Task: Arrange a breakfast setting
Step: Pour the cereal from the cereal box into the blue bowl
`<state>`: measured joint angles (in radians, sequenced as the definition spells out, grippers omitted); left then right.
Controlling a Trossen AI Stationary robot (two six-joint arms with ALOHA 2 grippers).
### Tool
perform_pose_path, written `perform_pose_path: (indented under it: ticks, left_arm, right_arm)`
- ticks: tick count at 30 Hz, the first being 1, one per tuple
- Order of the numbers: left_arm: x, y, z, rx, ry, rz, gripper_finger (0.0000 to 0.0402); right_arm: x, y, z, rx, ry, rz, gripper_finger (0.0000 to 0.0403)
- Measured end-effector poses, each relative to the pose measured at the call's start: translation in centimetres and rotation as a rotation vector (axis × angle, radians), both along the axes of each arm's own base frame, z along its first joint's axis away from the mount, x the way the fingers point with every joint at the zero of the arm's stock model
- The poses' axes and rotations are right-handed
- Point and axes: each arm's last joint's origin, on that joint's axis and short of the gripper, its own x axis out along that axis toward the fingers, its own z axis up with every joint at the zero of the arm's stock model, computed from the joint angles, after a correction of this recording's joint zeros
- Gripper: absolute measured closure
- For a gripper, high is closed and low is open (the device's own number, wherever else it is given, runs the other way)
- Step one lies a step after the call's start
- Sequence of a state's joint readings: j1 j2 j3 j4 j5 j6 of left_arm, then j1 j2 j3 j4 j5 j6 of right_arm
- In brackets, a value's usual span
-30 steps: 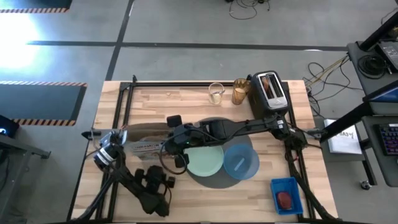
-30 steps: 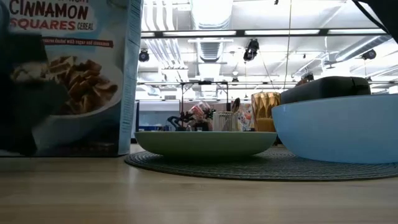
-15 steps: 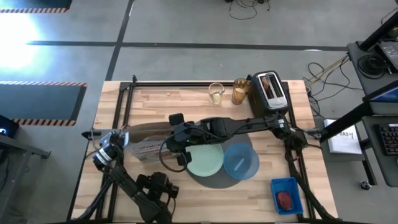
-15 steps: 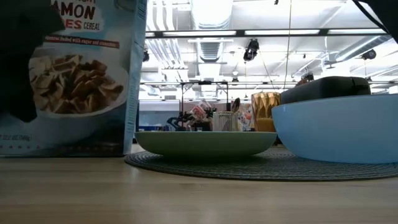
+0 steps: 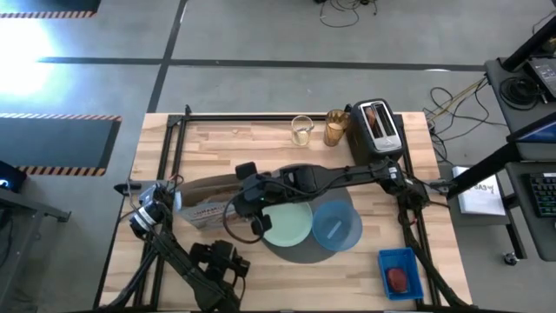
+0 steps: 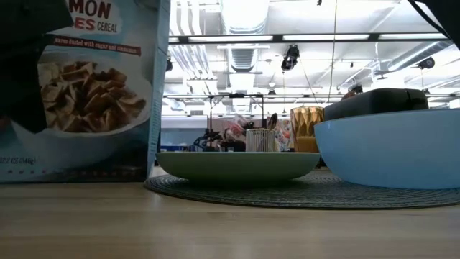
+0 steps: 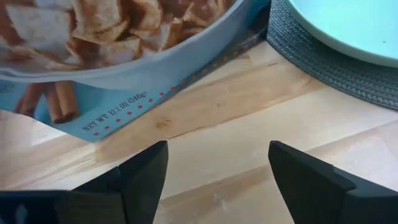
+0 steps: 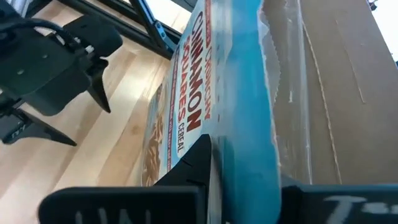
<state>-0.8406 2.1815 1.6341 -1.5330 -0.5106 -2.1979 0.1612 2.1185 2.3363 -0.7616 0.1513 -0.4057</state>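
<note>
The cereal-squares box (image 5: 204,202) stands on the table left of the round dark-grey mat (image 5: 300,254), and my right gripper (image 5: 247,187) is shut on its top. On the mat sit the pale green plate (image 5: 287,224) and the blue bowl (image 5: 336,226). My left gripper (image 5: 228,257) hangs open near the table's near edge, just in front of the box's printed face (image 7: 93,56), with nothing between its fingers (image 7: 146,174). The amber glass (image 5: 335,128) stands at the far edge beside the toaster (image 5: 376,126), which holds the brown toast slice. My right gripper pinches the box's opened top end (image 8: 249,143) between its two fingers. One finger (image 8: 186,171) lies on the printed front, the other on the side with the torn brown flaps (image 8: 323,93). The fingers come from the table's right, along the top edge. The box's bottom (image 6: 79,176) rests on the table.
A clear glass (image 5: 301,130) stands left of the amber one. A small blue tray (image 5: 398,271) with a red food piece lies at the near right corner. Bare wood shows in front of the mat and left of the box.
My left gripper has opened and risen a little in front of the box. The box, held by my right gripper, has tipped slightly, so more of its printed front shows from above; its bottom stays on the table.
</note>
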Motion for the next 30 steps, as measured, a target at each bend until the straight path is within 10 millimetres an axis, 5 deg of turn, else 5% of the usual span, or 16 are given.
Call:
perform_pose_path:
  ticks: [8, 17, 25, 30]
  left_arm:
    - [-0.1, 0.1, 0.1, 0.012, 0.012, 0.005, 0.0138]
    - [-0.1, 0.1, 0.2, 0.011, 0.012, 0.006, 0.0138]
    - [-0.3, -0.3, 0.4, 0.021, -0.005, -0.025, 0.0138]
    - [-0.7, -1.5, 1.5, 0.067, -0.095, -0.124, 0.0139]
  right_arm:
    - [-0.4, -0.1, 0.6, -0.042, -0.008, 0.024, 0.0342]
    - [-2.2, -0.4, 3.5, 0.005, -0.065, -0.006, 0.0291]
    - [-6.2, -1.1, 6.3, 0.147, 0.013, -0.121, 0.0244]
    - [-8.4, -1.4, 6.2, 0.260, 0.164, -0.258, 0.0239]
